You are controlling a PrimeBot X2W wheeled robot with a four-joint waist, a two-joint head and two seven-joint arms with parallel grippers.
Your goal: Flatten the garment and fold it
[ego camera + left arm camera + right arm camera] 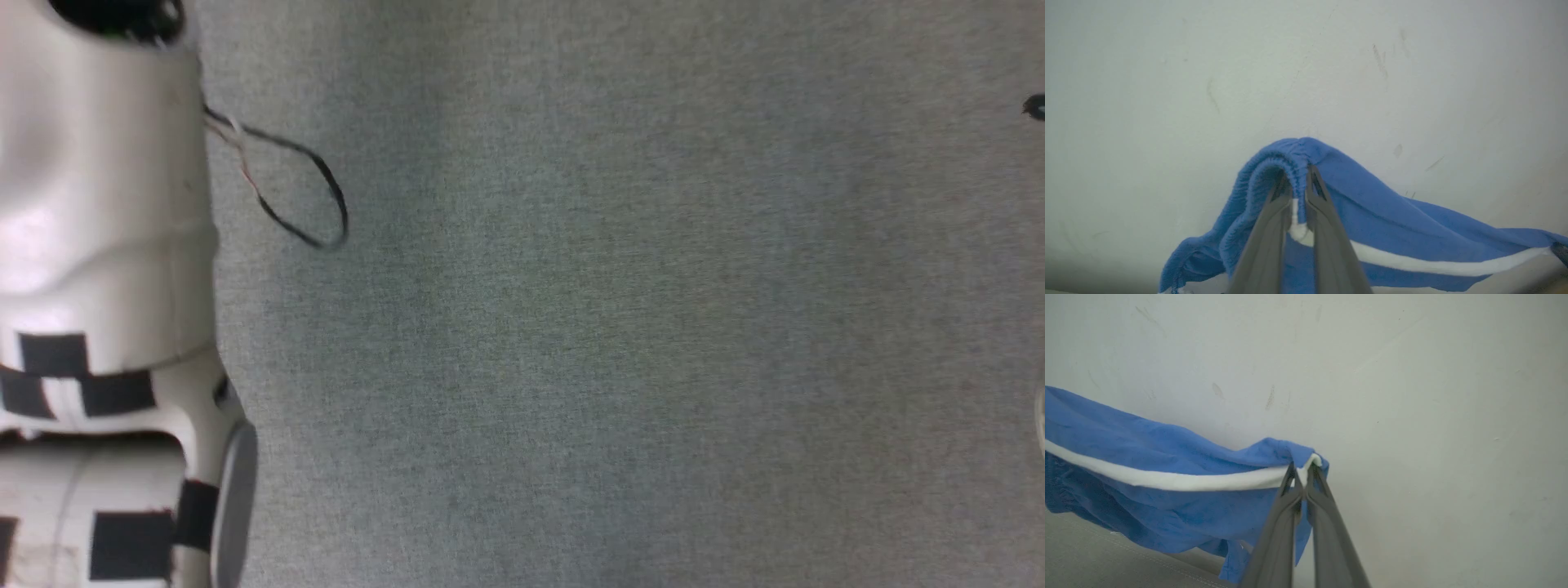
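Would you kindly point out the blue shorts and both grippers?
blue shorts [1372, 192]: left wrist view, blue cloth above the white stripe.
left gripper [1297, 171]: left wrist view, between the jaws' tips.
right gripper [1301, 468]: right wrist view, between the jaws' tips.

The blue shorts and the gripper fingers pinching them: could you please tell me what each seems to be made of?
The shorts: thin matte knit, probably polyester, judging by the soft drape and gathered elastic waistband. The left gripper fingers: smooth dark grey, plastic or coated metal; I cannot tell which.
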